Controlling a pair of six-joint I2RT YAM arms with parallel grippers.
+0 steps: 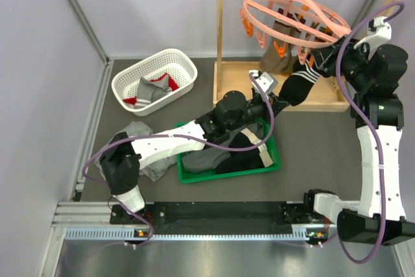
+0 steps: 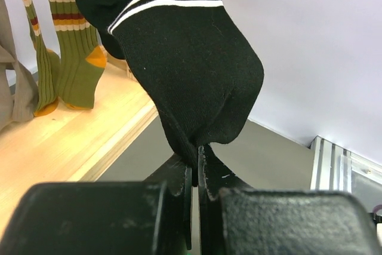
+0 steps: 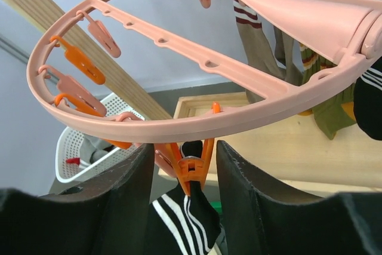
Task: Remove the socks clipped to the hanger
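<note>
Worked over a dark table (image 1: 311,141), pale walls (image 1: 162,4) behind. Found hanger (image 3: 197,125) hung tilted from a wooden rack (image 1: 220,24), socks (image 2: 71,46) clipped beneath. Pinched toe of striped sock (image 2: 191,70) tight in closed left gripper (image 2: 196,159), cuff up at the hanger rim. Held right gripper (image 3: 185,147) apart, fingers (image 3: 239,177) flanking that sock's orange clip (image 3: 191,168) without touching.
</note>
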